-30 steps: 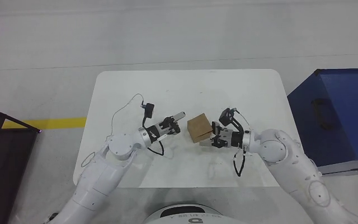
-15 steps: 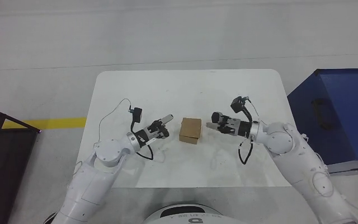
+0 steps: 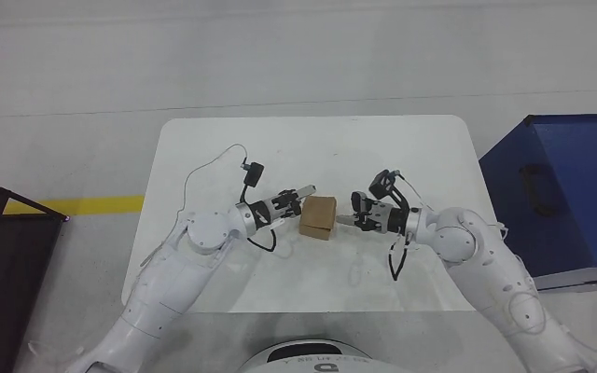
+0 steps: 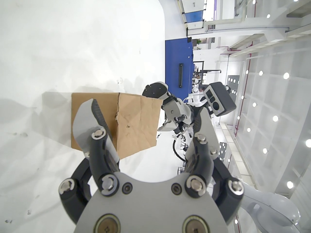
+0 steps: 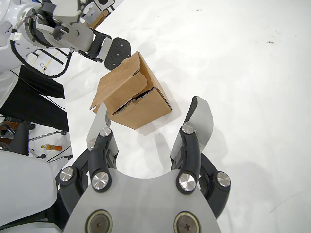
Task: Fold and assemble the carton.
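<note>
White bench (image 3: 233, 149) on a pale grey floor, seen from above, with a blue container (image 3: 550, 196) off to one side. A small brown cardboard carton (image 3: 319, 216) stands near the bench's middle, directly between the left jaws and the right jaws, which face each other across it. Both sets of tips are at its sides; whether they touch it cannot be told from above.

From the left wrist, the left jaws are spread. The carton (image 4: 136, 122) sits just ahead of them, creased, with a rough vertical corner facing them. One finger (image 4: 83, 120) overlaps its near face; the other stands clear beside it. The right jaws are just behind the carton's far edge.

From the right wrist, the right jaws are spread wide, gripping nothing. The carton (image 5: 131, 93) is just ahead of them, its rounded top flap folded over above a ragged, gaping seam. One fingertip (image 5: 103, 112) is just beside its near lower corner. The left jaws' black pad (image 5: 117, 52) sits at its far upper corner.
</note>
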